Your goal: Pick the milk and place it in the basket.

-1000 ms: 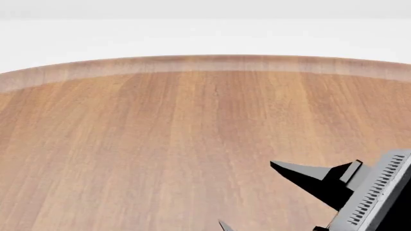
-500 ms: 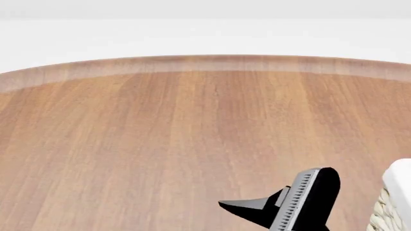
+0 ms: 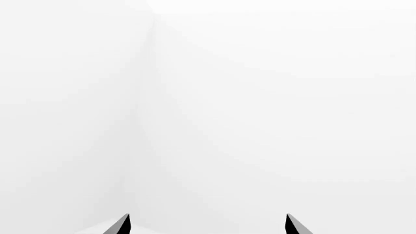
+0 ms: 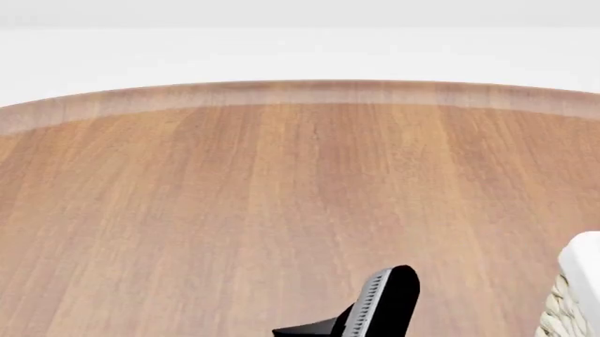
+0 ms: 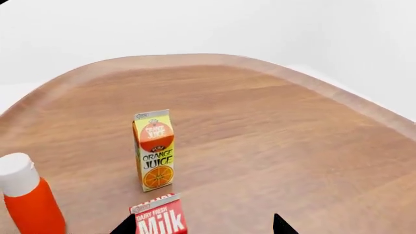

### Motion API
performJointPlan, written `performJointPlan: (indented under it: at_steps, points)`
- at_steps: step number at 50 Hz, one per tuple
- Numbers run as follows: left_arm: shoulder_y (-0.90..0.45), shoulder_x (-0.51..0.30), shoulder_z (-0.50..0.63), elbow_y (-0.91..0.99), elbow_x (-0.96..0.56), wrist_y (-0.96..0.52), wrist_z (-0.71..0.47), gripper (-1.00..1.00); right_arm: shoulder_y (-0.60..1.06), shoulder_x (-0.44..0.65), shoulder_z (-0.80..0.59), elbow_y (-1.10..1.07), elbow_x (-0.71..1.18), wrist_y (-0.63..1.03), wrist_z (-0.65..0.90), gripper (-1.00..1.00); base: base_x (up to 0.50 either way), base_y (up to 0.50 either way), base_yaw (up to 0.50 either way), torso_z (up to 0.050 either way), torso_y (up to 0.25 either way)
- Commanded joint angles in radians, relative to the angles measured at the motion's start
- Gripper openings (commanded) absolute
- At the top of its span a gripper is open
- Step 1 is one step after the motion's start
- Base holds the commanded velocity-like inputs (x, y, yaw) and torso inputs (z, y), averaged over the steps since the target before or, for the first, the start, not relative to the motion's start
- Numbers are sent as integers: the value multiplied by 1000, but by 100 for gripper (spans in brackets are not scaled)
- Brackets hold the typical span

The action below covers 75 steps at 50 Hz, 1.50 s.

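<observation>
One upright red-topped milk point(image 5: 160, 217), white "Milk" lettering

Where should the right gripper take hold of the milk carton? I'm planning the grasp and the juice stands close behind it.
Judging from the right wrist view, grip the milk across its flat side walls just under the red top. It stands upright between the fingertips, so come straight ahead, stopping short of the orange juice carton.

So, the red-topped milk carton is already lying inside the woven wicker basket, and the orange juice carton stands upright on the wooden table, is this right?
Not quite. The red-topped milk carton is not in the woven wicker basket; the right wrist view shows it standing on the round wooden table, close before the right gripper. The orange juice carton does stand upright on the table.
</observation>
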Motion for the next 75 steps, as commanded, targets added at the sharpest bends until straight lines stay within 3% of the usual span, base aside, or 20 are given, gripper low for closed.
performJointPlan:
  at_steps: [1, 75]
  points:
    - [6, 18, -18, -11, 33, 26, 21, 100, 16, -73, -62, 76, -80, -51, -54, 100, 0, 0, 0, 0, 0]
    - [19, 11, -15, -26, 27, 55, 18, 100, 32, -219, -269, 410, -256, -205, -117, 100, 0, 0, 0, 0, 0]
